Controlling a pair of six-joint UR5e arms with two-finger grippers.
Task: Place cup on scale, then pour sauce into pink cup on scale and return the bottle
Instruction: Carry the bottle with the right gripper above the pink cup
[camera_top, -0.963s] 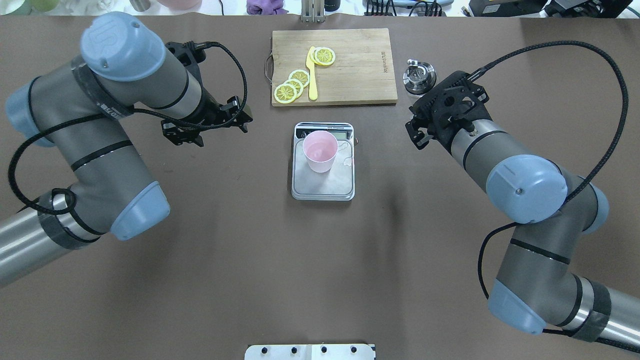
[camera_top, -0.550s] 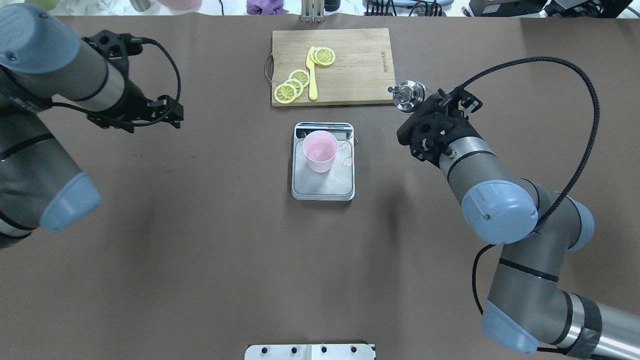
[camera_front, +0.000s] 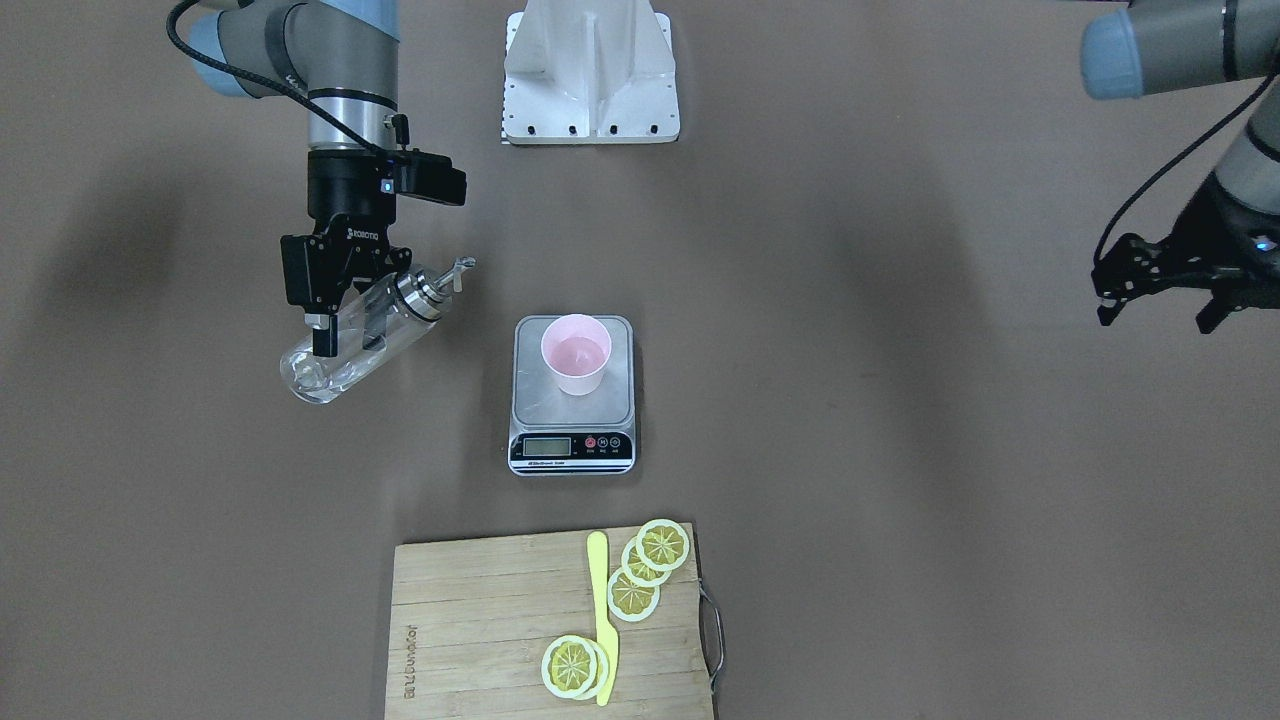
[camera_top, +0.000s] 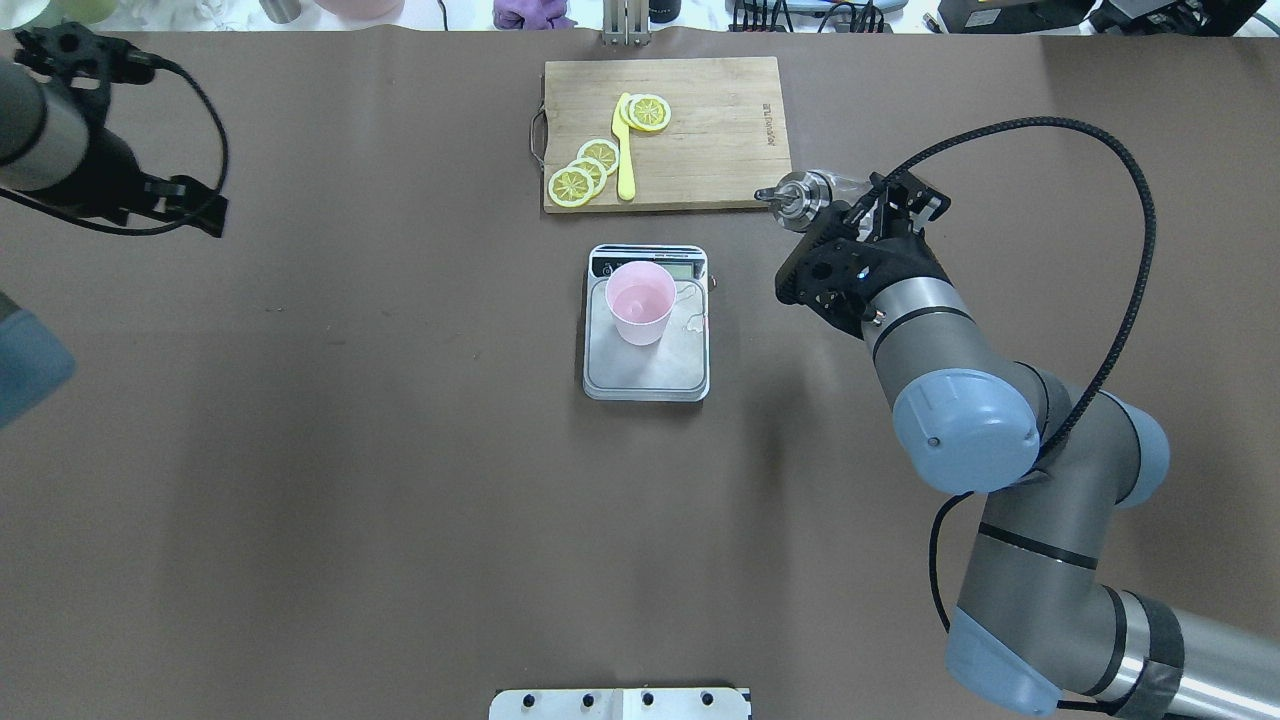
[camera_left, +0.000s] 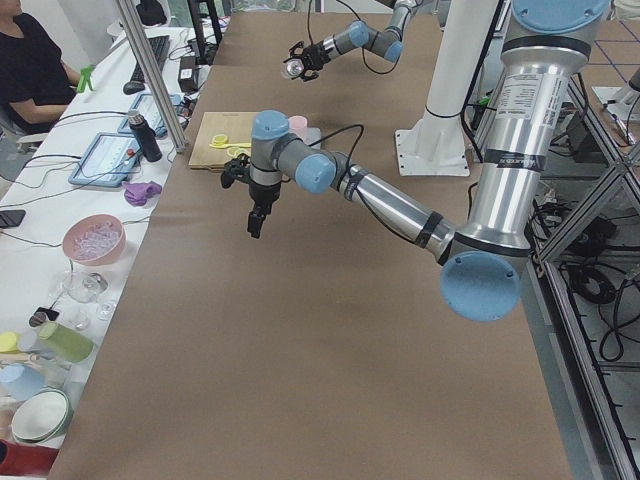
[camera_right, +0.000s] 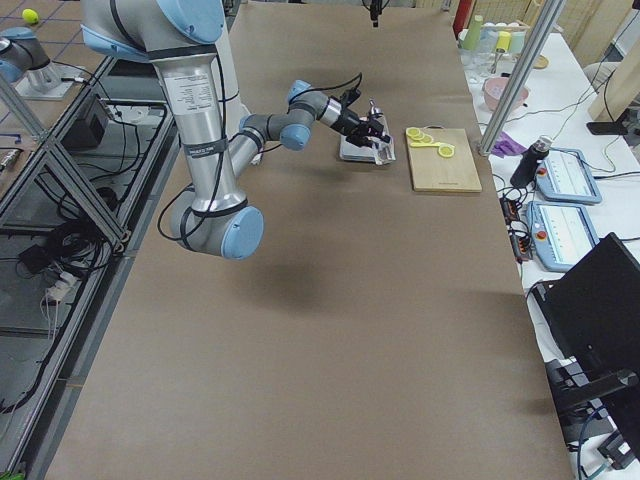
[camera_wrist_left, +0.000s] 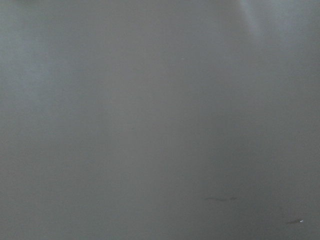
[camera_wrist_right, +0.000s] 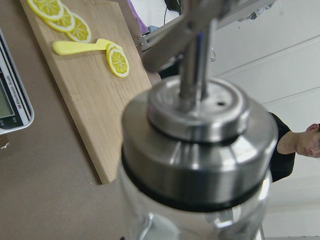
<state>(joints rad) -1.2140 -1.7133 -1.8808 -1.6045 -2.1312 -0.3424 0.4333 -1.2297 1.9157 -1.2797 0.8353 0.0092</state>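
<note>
My right hand (camera_front: 345, 322) is clamped across the clear glass bottle (camera_front: 350, 350), holding it slanted a little way from the scale (camera_front: 612, 404), with the metal spout pointing that way. I cannot tell what is inside. The pink cup (camera_front: 576, 362) stands upright on the scale's steel platform, and only its pink floor shows inside. My left hand (camera_front: 1158, 300) hangs spread wide, holding nothing. "ROBOTIQ" reads on the right hand. The scale's display is too small to read.
</note>
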